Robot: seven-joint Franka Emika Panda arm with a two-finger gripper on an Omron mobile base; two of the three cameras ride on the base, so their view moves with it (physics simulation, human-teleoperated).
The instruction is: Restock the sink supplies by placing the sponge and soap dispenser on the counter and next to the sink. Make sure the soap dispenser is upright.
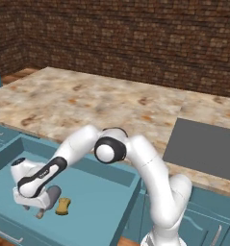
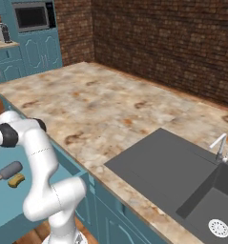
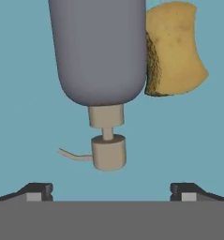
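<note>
Nothing restocked yet. Soap dispenser (image 3: 100, 51) lies on its side in open teal drawer (image 1: 107, 192), sponge (image 3: 173, 49) touching it. Claw (image 3: 111, 190) spread, empty, just above pump end. Worktop (image 1: 87, 101) beside sink (image 2: 172, 167) awaits both. Both placements left.

The arm (image 1: 150, 168) is glossy white, built of thick rounded tubular links. Its joints are dark: a black ring circles a round white cap at the elbow (image 1: 109, 150), and a black band wraps the forearm near the wrist (image 1: 42, 177). The base column (image 2: 63, 224) is white and swells where links meet. The pincer (image 3: 111, 192) has small dark finger tips (image 3: 38, 190) with pale grey inner faces.
</note>
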